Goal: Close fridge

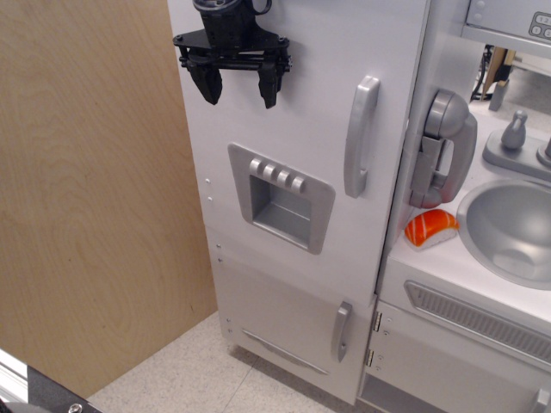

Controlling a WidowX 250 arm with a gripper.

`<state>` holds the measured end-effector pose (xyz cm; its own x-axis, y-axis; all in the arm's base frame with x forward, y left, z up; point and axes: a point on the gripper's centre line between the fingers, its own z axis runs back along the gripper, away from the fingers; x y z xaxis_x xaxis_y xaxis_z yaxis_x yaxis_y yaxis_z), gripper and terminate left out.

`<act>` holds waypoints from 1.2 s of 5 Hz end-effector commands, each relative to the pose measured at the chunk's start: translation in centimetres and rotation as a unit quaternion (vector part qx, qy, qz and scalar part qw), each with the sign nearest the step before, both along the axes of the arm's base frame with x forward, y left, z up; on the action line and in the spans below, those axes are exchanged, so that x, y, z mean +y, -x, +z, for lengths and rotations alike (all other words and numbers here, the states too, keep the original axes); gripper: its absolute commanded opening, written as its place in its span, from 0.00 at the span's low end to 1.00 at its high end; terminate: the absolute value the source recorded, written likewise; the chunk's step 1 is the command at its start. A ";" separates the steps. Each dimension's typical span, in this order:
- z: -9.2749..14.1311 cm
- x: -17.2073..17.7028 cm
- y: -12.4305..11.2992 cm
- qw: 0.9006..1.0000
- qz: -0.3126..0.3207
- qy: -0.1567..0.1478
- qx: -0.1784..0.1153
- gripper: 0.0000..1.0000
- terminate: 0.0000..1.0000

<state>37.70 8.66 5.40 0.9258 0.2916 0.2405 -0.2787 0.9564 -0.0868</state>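
Observation:
The white fridge door stands almost shut, and a thin dark gap shows at its right edge. It carries a grey vertical handle and a grey four-button dispenser recess. My black gripper is open and empty at the door's upper left, its fingers pointing down against or just in front of the door face, left of the handle and above the dispenser. The shelves inside are hidden behind the door.
A smaller lower white door with a short grey handle sits below. To the right are a grey toy phone, an orange sushi toy and a grey sink with a tap. A wooden panel stands on the left.

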 end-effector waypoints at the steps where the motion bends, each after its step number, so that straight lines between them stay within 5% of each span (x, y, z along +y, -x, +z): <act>1: 2.4 0.5 -1.6 0.999 0.007 -0.005 -0.035 1.00 0.00; 2: 2.5 0.5 -1.9 0.999 0.008 -0.005 -0.037 1.00 0.00; 5: 2.3 0.9 8.5 0.999 -0.039 -0.011 -0.010 1.00 0.00; 6: 2.3 0.9 8.5 0.999 -0.039 -0.011 -0.010 1.00 0.00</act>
